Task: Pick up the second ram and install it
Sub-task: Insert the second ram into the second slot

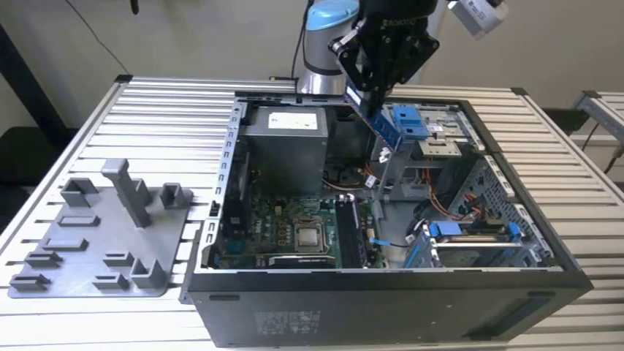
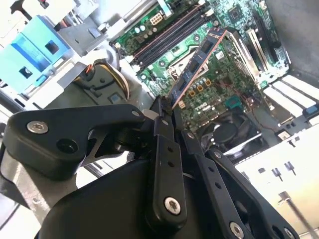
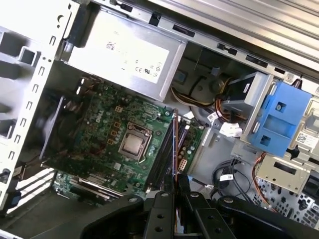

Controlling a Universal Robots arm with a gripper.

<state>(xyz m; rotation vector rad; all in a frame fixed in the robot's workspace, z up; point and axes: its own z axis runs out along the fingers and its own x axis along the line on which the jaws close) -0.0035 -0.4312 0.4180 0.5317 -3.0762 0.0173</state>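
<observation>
My gripper (image 1: 364,91) hangs over the open computer case (image 1: 390,281), shut on the second ram (image 1: 378,123), a thin dark blue stick that slants down from the fingers into the case's upper part. In both wrist views the black fingers (image 2: 160,124) clamp the stick between its ends. In the second wrist view the ram (image 2: 199,62) reaches out over the green motherboard (image 2: 234,74). It appears edge-on (image 3: 175,142) in the first wrist view, above the long black memory slots (image 3: 160,159) beside the silver processor (image 3: 133,145). The stick is still well above the board.
A grey power supply (image 1: 283,142) fills the case's back corner. Blue drive brackets (image 1: 411,121) and a metal drive cage (image 1: 478,241) stand toward the exterior view's right. Loose cables (image 3: 234,174) lie near the slots. A grey holder tray (image 1: 98,234) sits on the slatted table beside the case.
</observation>
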